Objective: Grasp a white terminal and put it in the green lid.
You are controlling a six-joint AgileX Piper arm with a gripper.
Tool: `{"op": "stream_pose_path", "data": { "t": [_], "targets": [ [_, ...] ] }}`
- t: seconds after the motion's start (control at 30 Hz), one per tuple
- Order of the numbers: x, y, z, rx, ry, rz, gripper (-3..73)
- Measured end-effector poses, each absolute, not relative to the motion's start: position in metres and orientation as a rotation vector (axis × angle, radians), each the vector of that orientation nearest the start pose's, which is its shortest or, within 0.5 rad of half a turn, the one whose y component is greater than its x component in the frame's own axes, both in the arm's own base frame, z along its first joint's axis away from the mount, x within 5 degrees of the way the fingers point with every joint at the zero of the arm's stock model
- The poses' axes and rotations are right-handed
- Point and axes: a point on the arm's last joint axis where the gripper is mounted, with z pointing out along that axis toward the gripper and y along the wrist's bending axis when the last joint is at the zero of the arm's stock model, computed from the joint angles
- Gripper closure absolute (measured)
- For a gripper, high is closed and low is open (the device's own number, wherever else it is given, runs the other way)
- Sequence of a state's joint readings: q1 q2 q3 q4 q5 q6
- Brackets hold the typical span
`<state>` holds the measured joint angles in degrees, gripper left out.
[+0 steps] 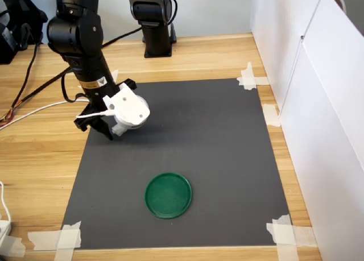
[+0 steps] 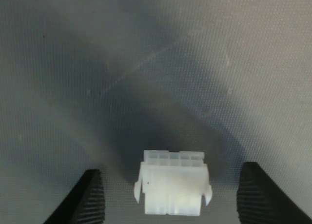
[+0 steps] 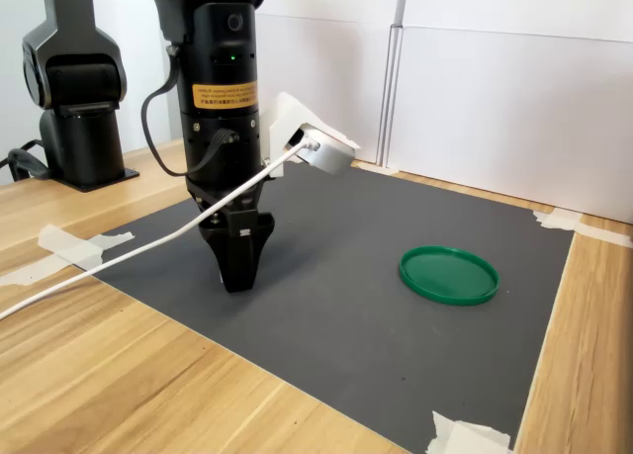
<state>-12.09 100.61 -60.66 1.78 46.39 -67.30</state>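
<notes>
Wooden table (image 1: 40, 158) carries taped dark mat (image 1: 216, 136); mat bears green lid (image 1: 168, 195), white terminal (image 2: 172, 183).

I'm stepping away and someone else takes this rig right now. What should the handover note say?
Gripper: low over the dark mat, jaws open on either side of the white terminal, not touching it.
Green lid: lying on the mat, well clear of the arm, nothing in it.
Done: gripper lined up on the terminal.
Left: close, lift, carry to the lid, release.
</notes>
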Motion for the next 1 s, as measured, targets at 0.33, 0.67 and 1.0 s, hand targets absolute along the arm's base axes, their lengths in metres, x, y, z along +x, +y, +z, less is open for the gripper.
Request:
{"op": "stream_pose_path", "data": {
  "t": [0.33, 0.67, 1.0],
  "targets": [
    [0.315, -0.067, 0.178, -1.365, 2.689, -0.133, 18.5],
    [0.314, -0.067, 0.178, -1.338, 2.706, -0.129, 39.5],
    [0.341, -0.062, 0.225, -1.256, 2.67, -0.122, 39.5]
  ]
}}
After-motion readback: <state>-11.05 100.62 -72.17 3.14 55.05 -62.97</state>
